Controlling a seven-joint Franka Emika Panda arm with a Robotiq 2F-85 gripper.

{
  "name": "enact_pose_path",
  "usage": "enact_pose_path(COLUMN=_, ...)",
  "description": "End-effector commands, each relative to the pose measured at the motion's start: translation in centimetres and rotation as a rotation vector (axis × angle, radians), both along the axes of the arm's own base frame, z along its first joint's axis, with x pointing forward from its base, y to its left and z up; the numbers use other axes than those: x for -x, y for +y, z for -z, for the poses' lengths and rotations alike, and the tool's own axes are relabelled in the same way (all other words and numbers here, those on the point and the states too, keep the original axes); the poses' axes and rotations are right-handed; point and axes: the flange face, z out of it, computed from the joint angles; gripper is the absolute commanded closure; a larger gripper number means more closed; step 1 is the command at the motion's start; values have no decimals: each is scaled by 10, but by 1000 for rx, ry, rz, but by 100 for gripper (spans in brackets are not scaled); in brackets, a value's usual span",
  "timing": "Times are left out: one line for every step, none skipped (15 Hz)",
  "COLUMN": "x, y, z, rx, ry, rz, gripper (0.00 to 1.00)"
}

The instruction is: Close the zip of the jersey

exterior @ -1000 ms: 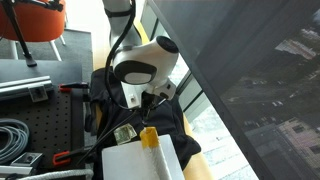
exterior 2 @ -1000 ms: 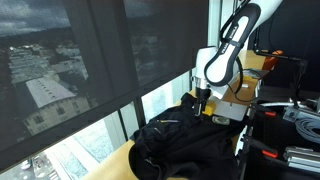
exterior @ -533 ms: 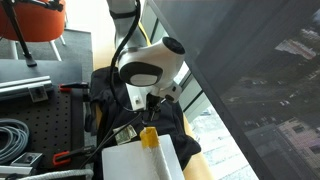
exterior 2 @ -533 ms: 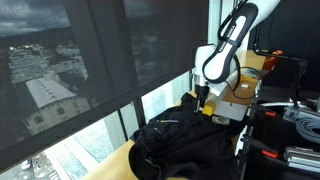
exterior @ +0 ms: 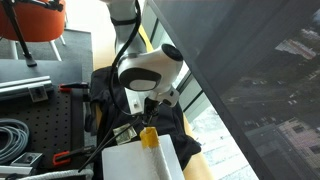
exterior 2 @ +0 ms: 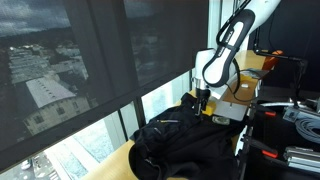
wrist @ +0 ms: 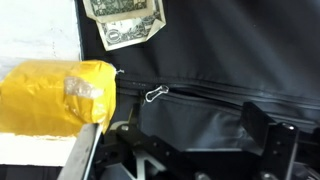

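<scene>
The black jersey (exterior: 108, 88) lies bunched on the wooden table by the window and also shows in an exterior view (exterior 2: 185, 142). In the wrist view its zip line (wrist: 230, 92) runs across the fabric, with the small silver zip pull (wrist: 155, 93) at its left end. My gripper (exterior: 150, 106) hangs just above the jersey, as an exterior view (exterior 2: 203, 104) also shows. In the wrist view the gripper (wrist: 195, 150) is open, with dark fabric between the fingers and the pull just ahead of them, untouched.
A yellow block (wrist: 60, 97) sits on a white box (exterior: 140, 162) beside the jersey, with a banknote (wrist: 125, 25) on the fabric. A black perforated board (exterior: 45, 115) with cables and red-handled clamps lies beside it. The window glass (exterior 2: 90, 70) borders the table.
The gripper has shifted slightly toward the window and a little lower over the jersey. The jersey has not moved.
</scene>
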Motion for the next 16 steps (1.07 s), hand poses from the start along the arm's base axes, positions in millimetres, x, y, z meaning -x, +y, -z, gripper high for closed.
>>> enact_pose_path(x=-12, y=-12, z=12, rx=21, ry=14, rz=14, gripper=0)
enact_pose_path(x=-14, y=-14, z=15, rx=22, ry=13, rz=16, gripper=0)
enact_pose_path(x=-16, y=-15, z=17, rx=23, ry=14, rz=19, gripper=0)
enact_pose_path(x=-18, y=-15, z=19, rx=23, ry=14, rz=21, gripper=0)
enact_pose_path(x=-19, y=-15, z=22, rx=23, ry=16, rz=21, gripper=0)
enact_pose_path(x=-19, y=-14, z=25, rx=23, ry=19, rz=18, gripper=0)
enact_pose_path(x=-19, y=-12, z=27, rx=21, ry=23, rz=15, gripper=0)
enact_pose_path(x=-19, y=-10, z=28, rx=20, ry=26, rz=12, gripper=0)
enact_pose_path(x=-19, y=-8, z=30, rx=20, ry=29, rz=10, gripper=0)
enact_pose_path(x=-18, y=-7, z=31, rx=19, ry=33, rz=8, gripper=0)
enact_pose_path(x=-16, y=-6, z=32, rx=21, ry=38, rz=7, gripper=0)
enact_pose_path(x=-15, y=-7, z=35, rx=29, ry=41, rz=3, gripper=0)
enact_pose_path(x=-14, y=-8, z=36, rx=31, ry=45, rz=3, gripper=0)
enact_pose_path(x=-14, y=-11, z=36, rx=34, ry=45, rz=4, gripper=0)
enact_pose_path(x=-14, y=-14, z=35, rx=36, ry=45, rz=6, gripper=0)
enact_pose_path(x=-15, y=-16, z=33, rx=36, ry=45, rz=7, gripper=0)
